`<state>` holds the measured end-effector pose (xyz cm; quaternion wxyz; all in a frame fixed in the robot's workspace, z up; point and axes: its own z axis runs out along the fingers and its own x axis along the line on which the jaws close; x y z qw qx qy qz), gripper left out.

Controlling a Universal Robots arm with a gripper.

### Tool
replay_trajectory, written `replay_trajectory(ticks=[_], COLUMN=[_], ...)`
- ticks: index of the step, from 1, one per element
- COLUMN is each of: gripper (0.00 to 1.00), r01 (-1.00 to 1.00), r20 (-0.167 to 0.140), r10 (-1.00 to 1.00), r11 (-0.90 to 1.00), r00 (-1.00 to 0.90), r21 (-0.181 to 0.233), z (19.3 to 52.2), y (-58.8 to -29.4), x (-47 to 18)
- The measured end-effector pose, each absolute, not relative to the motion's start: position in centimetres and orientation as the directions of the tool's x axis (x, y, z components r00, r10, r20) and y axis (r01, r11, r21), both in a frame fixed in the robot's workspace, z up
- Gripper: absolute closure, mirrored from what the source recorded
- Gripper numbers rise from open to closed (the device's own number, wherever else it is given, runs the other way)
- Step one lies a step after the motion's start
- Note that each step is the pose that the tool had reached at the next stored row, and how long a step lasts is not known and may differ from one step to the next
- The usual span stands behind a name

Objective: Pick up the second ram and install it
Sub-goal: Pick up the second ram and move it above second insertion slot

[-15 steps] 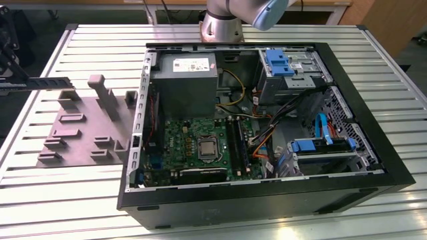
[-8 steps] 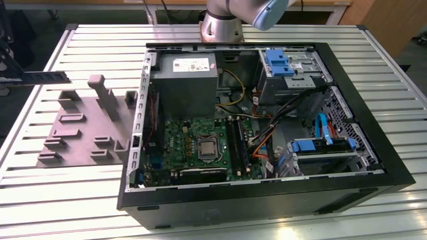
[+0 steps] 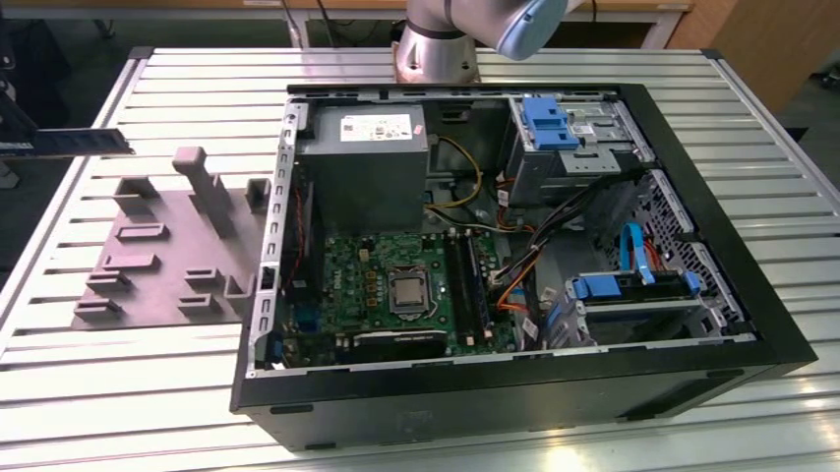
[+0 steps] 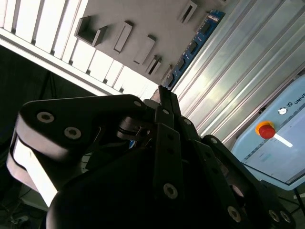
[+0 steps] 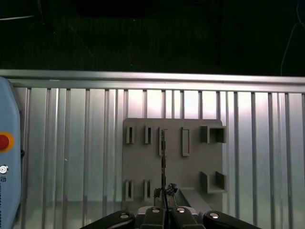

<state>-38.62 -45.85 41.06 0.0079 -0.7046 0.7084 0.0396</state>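
Pinching the second ram point(image 5: 163, 157) by one end, the gripper point(image 5: 164, 193) has its jaws pressed together on the thin board. In the first wrist view the stick shows edge-on, running straight out from the fingertips over the grey holder point(image 5: 143, 167). In the second wrist view its flat face with the row of black chips point(image 4: 195, 45) reaches away from the gripper point(image 4: 164, 95), with the holder point(image 4: 143, 14) beyond it.

In the exterior view the second ram point(image 3: 79, 141) hangs level in the air near the surface's edge at the exterior view's left. It sits apart from the holder point(image 3: 157, 256) and well apart from the open computer case point(image 3: 525, 393). The holder's pockets look bare (as far as these angles let one tell).

My reading is that the pick-up is done and the carry towards the case is the step in hand, with the install not yet begun. The remaining work calls for keeping the grip firm while the stick crosses the surface point(image 3: 132, 393) and clears the case wall. Its long edge must then line up with one of the black motherboard slots point(image 3: 466, 285), so that it goes down square rather than tilted. Whether a slot already holds a stick, I cannot tell.
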Motion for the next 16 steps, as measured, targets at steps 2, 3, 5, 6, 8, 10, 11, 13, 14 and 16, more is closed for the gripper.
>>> replay_trajectory(ticks=[2,3,5,6,8,10,11,13,14,16], gripper=[0.88,0.88,0.88,0.88,0.88,0.88,0.88,0.88,0.88,0.88], r01=[-0.999,-0.999,-0.999,-0.999,-0.999,-0.999,-0.999,-0.999,-0.999,-0.999], r20=[-0.067,-0.067,-0.067,-0.067,-0.067,-0.067,-0.067,-0.067,-0.067,-0.067], r10=[-0.998,-0.998,-0.998,-0.998,-0.998,-0.998,-0.998,-0.998,-0.998,-0.998], r11=[0.004,0.004,0.004,0.004,0.004,0.004,0.004,0.004,0.004,0.004], r00=[-0.007,-0.007,-0.007,-0.007,-0.007,-0.007,-0.007,-0.007,-0.007,-0.007], r21=[0.045,0.045,0.045,0.045,0.045,0.045,0.045,0.045,0.045,0.045], z=[41.32,41.41,41.43,41.44,41.44,41.46,41.46,41.45,41.45,41.45], y=[-45.85,-45.85,-45.85,-45.85,-45.85,-45.85,-45.85,-45.85,-45.85,-45.85], x=[-38.63,-38.63,-38.63,-38.62,-38.62,-38.59,-38.54,-38.43,-38.36,-38.20])
